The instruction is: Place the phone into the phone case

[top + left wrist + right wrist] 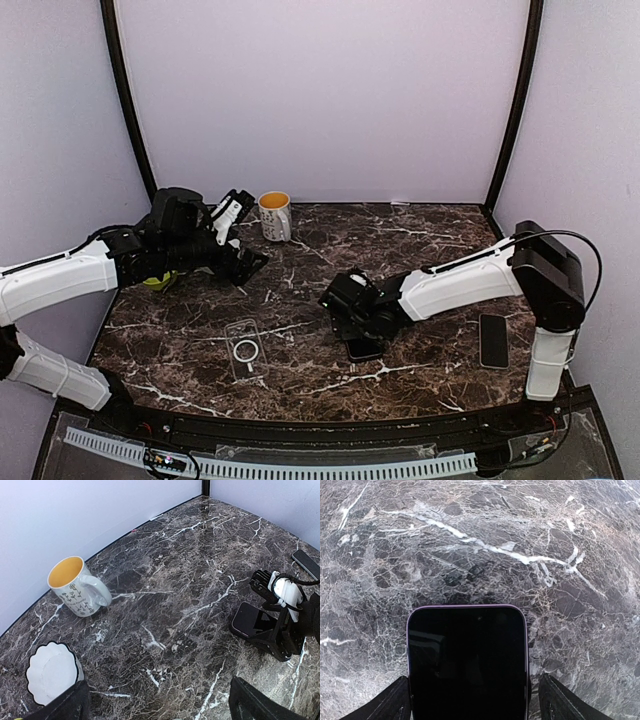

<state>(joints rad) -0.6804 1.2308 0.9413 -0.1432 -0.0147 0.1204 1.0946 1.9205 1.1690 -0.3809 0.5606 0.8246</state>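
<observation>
A black phone [467, 660] with a purple edge lies flat on the marble table, right of centre [364, 348]. My right gripper [475, 702] is open and straddles its near end: the left finger [397, 702] is at the phone's edge and the right finger [562, 705] stands a little off it. The clear phone case [245, 348], with a white ring and bar, lies flat at the front left, apart from the phone. My left gripper [246, 264] is open and empty, held above the table's back left. The left wrist view also shows the phone [246, 620].
A second black phone [493, 340] lies near the right edge. A white mug [275, 216] with a yellow inside stands at the back. A white scalloped bowl [50, 672] sits below my left gripper. Walls close off the back and sides.
</observation>
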